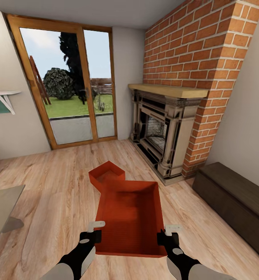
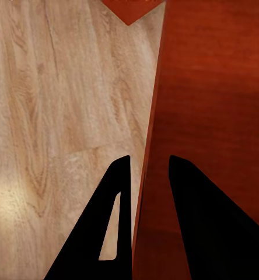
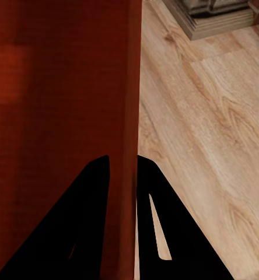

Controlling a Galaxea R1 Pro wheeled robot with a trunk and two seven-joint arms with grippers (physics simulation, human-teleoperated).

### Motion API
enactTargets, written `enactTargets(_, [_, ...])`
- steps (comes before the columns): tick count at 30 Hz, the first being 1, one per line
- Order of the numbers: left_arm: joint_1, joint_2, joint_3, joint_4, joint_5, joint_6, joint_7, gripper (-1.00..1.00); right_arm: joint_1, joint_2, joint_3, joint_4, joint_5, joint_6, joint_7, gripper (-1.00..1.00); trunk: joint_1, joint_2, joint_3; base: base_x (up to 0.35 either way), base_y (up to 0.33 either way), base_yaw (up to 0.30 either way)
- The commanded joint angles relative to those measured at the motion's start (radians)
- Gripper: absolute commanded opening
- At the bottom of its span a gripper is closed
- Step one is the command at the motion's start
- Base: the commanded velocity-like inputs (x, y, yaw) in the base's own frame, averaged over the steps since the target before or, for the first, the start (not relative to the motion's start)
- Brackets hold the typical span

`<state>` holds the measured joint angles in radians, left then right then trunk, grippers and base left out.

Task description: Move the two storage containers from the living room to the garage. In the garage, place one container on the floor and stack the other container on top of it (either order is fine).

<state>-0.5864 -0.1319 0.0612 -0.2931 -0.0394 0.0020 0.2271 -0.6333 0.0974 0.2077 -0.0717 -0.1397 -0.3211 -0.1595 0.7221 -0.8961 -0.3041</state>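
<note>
I am in the living room, over its light wood plank floor (image 1: 55,194). One orange-red storage container (image 1: 131,217) is held between my two arms, its open top facing up. My left gripper (image 1: 93,233) is shut on its left wall (image 2: 150,146), one finger inside and one outside. My right gripper (image 1: 164,235) is shut on its right wall (image 3: 132,87) in the same way. The other storage container (image 1: 106,175) sits on the floor just beyond, turned at an angle and partly hidden by the held one; its corner (image 2: 129,9) appears in the left wrist view.
An ornate fireplace (image 1: 164,128) under a brick column (image 1: 199,58) stands ahead on the right. A dark low bench (image 1: 238,202) lines the right wall. Wood-framed glass doors (image 1: 71,85) are at the back left. A table corner (image 1: 1,206) juts in at the left.
</note>
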Motion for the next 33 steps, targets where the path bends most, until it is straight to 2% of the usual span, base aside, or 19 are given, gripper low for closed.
enactTargets(1, [-0.001,0.004,0.025,0.000,-0.011,0.001,0.008,-1.00,-0.001,-0.002,-0.031,0.000,-0.020,-0.009,-0.006,-1.00,0.000,-0.001,0.000,0.000,0.000,0.077])
enactTargets(10, [-0.001,0.005,0.025,0.000,-0.011,0.001,0.008,-1.00,-0.001,-0.002,-0.031,0.000,-0.020,-0.009,-0.006,-1.00,0.000,-0.001,0.015,0.000,0.000,0.075])
enactTargets(33, [0.000,0.005,0.025,0.000,-0.011,0.001,0.008,-1.00,-0.001,-0.002,-0.031,0.000,-0.020,-0.010,-0.006,-1.00,0.000,-0.001,0.052,0.000,0.000,0.003])
